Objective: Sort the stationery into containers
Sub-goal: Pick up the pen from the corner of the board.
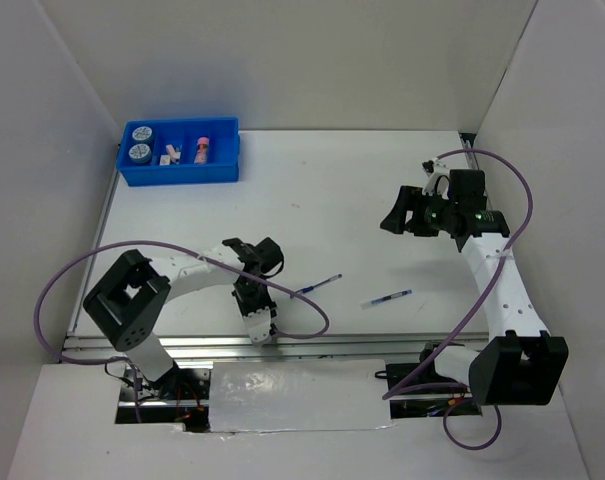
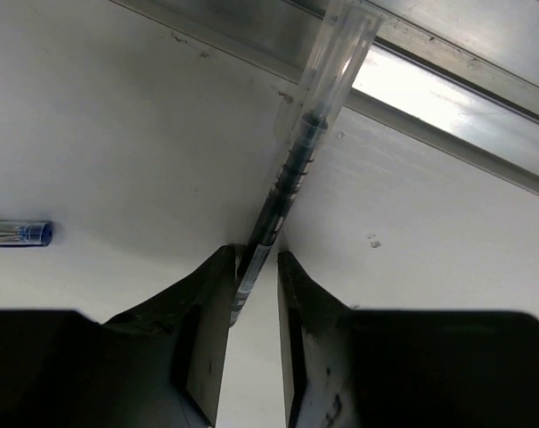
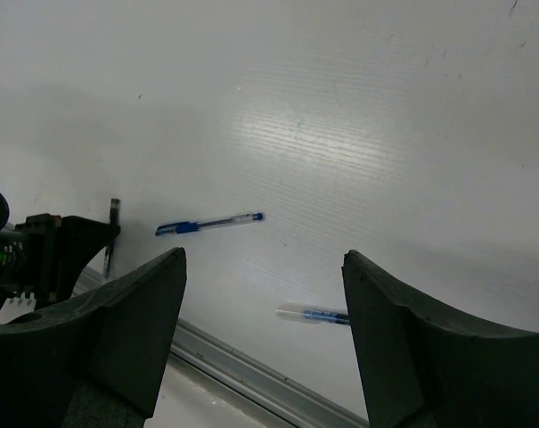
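Far left, at back corner of bench (image 1: pixel 332 200): blue tray (image 1: pixel 179 176), split into compartments. Holds two pale grey tape rolls (image 1: pixel 140 133) in leftmost compartment, one behind the other; small white erasers (image 1: pixel 168 156) in next; pink tube (image 1: pixel 201 148) in third.

Further right, near front edge: left pincer (image 2: pixel 254 259), low over bench. Straddles clear-capped pen (image 2: pixel 291 169), pads narrowly parted on either side of barrel; cannot tell whether squeezing or merely flanking. Cap end toward metal rail (image 2: pixel 447 89) along front edge.

Next right: blue-capped pen (image 1: pixel 317 286), flat on bench, well clear of tray; then second blue pen (image 1: pixel 387 298), near the first but apart. All three pens outside tray.

Far right: right pincer (image 3: pixel 262 259), raised above bench, spread wide, pinching nothing.
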Motion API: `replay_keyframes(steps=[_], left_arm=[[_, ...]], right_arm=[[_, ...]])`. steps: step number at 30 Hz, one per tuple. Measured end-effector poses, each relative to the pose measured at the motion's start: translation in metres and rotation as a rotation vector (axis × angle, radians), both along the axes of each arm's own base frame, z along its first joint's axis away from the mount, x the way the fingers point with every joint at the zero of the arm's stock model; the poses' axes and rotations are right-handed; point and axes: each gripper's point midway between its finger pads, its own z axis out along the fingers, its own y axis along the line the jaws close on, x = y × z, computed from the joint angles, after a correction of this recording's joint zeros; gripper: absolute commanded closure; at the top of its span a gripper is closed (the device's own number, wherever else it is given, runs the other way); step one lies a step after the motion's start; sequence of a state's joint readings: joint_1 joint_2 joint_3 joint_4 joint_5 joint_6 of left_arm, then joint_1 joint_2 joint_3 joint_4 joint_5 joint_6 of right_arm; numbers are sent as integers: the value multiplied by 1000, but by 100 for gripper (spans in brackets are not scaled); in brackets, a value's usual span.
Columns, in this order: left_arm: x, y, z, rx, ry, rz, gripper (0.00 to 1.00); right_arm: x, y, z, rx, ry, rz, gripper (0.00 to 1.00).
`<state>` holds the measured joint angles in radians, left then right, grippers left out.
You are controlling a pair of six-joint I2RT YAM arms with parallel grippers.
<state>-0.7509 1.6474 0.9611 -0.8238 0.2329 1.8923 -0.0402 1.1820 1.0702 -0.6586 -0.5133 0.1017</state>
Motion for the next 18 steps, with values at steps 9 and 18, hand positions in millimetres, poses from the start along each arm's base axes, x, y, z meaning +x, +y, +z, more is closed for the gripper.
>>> replay_keyframes(steps=[9, 18], left_arm=[[-5, 23, -1, -26, -27, 45, 80], [-3, 48, 3, -69, 81, 385, 93]], right_arm=[[0, -1, 0, 1, -1, 1, 23], [-1, 2, 0, 14, 2, 14, 24]])
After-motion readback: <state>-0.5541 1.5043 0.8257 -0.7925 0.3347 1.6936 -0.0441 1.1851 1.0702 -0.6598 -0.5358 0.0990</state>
